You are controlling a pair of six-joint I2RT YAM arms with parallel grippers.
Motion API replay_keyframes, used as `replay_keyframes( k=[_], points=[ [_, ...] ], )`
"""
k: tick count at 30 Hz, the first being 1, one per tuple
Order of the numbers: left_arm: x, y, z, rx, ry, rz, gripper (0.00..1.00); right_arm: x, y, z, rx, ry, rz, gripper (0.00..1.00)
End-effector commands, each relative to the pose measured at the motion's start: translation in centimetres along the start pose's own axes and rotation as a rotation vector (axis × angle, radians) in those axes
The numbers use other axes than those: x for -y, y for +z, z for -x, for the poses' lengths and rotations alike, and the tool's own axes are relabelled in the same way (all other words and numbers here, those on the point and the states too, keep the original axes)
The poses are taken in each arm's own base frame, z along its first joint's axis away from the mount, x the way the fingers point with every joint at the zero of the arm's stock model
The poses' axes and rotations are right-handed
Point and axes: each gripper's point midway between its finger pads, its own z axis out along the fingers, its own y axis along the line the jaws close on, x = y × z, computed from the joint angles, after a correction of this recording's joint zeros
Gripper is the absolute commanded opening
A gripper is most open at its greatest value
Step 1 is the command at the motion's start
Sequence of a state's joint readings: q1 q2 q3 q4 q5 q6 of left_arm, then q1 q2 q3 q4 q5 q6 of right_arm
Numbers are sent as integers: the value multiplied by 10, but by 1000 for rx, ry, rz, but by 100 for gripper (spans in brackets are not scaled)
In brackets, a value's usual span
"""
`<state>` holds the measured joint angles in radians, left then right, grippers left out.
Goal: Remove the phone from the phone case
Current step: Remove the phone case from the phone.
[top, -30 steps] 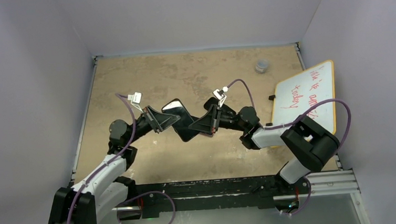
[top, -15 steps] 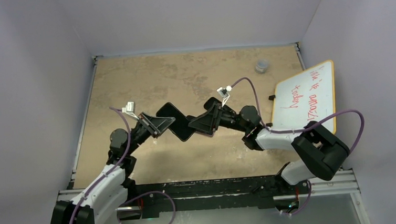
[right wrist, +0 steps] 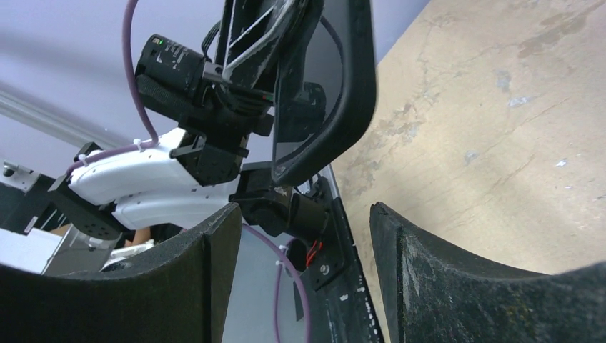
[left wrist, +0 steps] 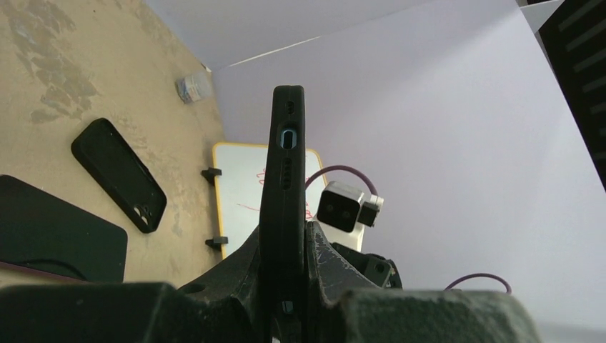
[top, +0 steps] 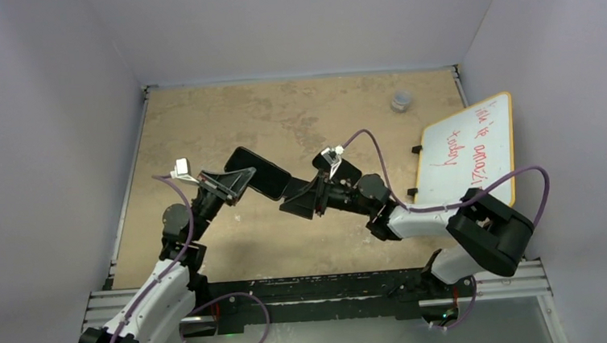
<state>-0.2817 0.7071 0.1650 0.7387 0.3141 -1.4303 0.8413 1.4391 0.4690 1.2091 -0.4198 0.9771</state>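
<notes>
My left gripper (top: 243, 179) is shut on a black phone (top: 258, 173) and holds it above the table, left of centre. In the left wrist view the phone (left wrist: 284, 157) stands edge-on between my fingers (left wrist: 325, 261). Its charging port shows through a cutout, so it looks to be inside a black phone case. My right gripper (top: 293, 206) is open and empty, just right of the phone's near end and apart from it. The right wrist view shows the phone (right wrist: 343, 93) ahead of the spread fingers (right wrist: 214, 243), with its glossy screen inside a raised rim.
An empty black case (top: 348, 169) lies flat on the tan table (top: 280, 116) behind the right wrist; it also shows in the left wrist view (left wrist: 118, 174). A whiteboard (top: 468, 152) with red writing leans at the right edge. A small grey cup (top: 400, 100) stands at the back right.
My right gripper has opened, let go of the phone and moved a little to the front and left. The left gripper has carried the phone to the left.
</notes>
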Motion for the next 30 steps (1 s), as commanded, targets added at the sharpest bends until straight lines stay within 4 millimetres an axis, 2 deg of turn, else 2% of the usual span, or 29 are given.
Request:
replay_keyframes(
  k=[1,15,22,30],
  points=[
    [30,1,16,77,-10,-104,0,-13,10,4,39,-55,42,68],
    [30,-3,12,98,-72,-122,0,-33,24,23,132,-65,130,56],
    [31,-2,13,109,-89,-123,0,-38,30,24,135,-71,152,49],
    [33,-3,10,109,-102,-127,0,-36,32,23,144,-86,150,28]
  ],
)
